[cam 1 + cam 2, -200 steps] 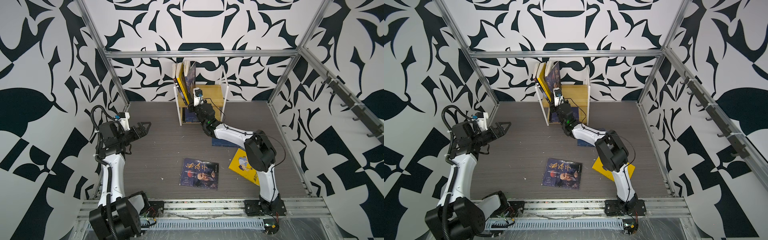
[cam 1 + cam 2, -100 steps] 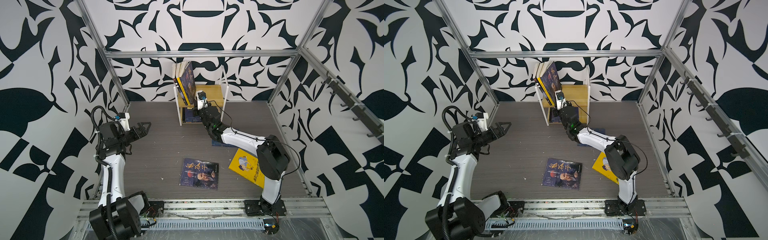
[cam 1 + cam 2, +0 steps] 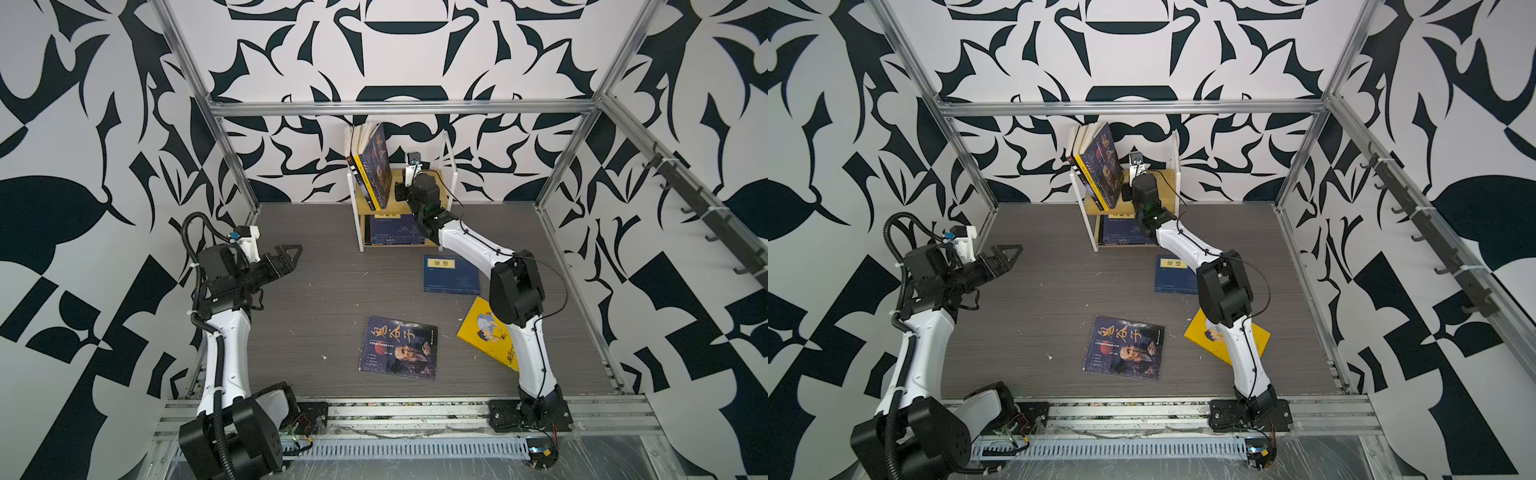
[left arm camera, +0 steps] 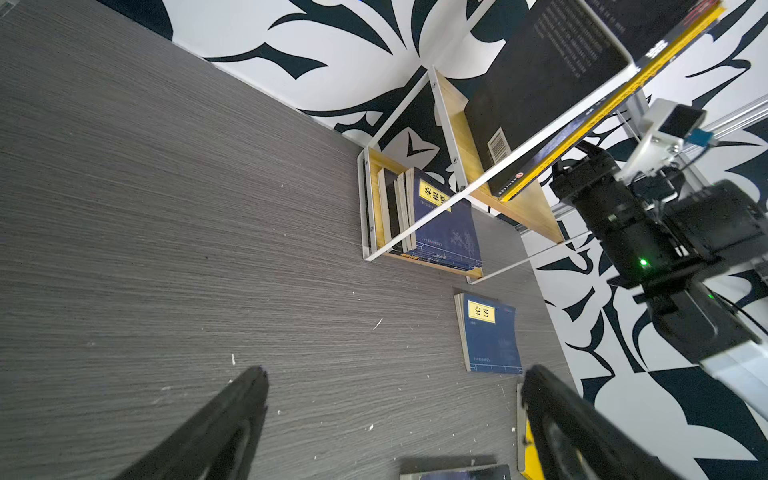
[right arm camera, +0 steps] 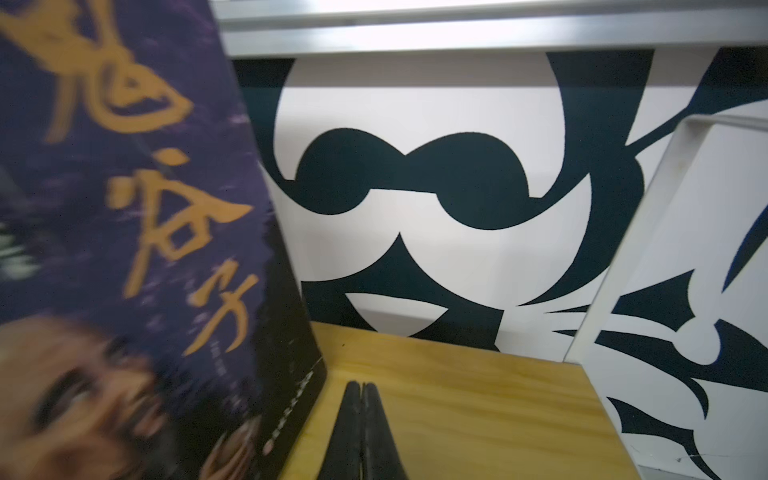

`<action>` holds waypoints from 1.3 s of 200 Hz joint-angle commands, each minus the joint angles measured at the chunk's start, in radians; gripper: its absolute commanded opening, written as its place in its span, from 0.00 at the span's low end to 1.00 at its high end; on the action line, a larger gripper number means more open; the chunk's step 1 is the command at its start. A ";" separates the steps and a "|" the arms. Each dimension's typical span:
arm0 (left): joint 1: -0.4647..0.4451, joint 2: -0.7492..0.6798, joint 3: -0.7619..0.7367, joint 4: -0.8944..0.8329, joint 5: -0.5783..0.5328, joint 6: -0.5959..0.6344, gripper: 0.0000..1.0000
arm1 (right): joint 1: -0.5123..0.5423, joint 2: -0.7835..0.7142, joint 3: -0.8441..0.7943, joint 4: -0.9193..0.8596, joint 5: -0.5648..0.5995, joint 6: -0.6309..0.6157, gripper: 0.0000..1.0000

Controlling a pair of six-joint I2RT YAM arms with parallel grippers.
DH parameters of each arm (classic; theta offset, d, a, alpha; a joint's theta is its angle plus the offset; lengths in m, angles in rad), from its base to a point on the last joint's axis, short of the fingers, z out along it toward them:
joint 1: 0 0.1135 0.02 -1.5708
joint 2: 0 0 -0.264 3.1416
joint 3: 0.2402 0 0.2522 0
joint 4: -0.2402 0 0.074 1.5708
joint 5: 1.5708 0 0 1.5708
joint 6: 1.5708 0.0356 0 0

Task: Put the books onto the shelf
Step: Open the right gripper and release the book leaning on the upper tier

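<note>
The enclosure has black-and-white patterned walls, an aluminium frame and a grey wood-grain floor. The shelf stands at the back wall, centre. On its upper board a row of books stands on edge, leaning toward the shelf's left end. The outermost is a shelved calligraphy book with a portrait cover. The lower tier holds a flat stack of navy books. Three books lie on the floor. A navy book with a yellow label lies near the shelf's right front. A second calligraphy book lies face up near the middle. A yellow cartoon book lies partly under the right arm. That arm rises from the front rail and bends at the elbow above the yellow cartoon book. Its forearm stretches forward and leftward, with the wrist over the upper tier. The right gripper has its jaws pressed together with nothing between them. Its tips sit low over the upper board, just beside the foot of the shelved calligraphy book; contact cannot be confirmed. The left arm stands upright from the front-left base and folds at the elbow, wrist roughly level and aimed toward the shelf. The left gripper hovers above bare floor with jaws spread wide, holding nothing, well apart from every book.
</note>
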 commanded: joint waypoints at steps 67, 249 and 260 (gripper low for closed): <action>0.010 -0.014 0.017 -0.014 0.004 0.010 1.00 | -0.047 0.317 0.551 -0.288 -0.296 0.082 0.00; -0.017 -0.011 0.022 -0.034 0.014 0.037 1.00 | -0.064 0.328 0.630 -0.269 -0.404 0.015 0.00; -0.033 -0.008 0.031 -0.058 0.014 0.059 1.00 | -0.064 0.286 0.605 -0.262 -0.396 0.001 0.00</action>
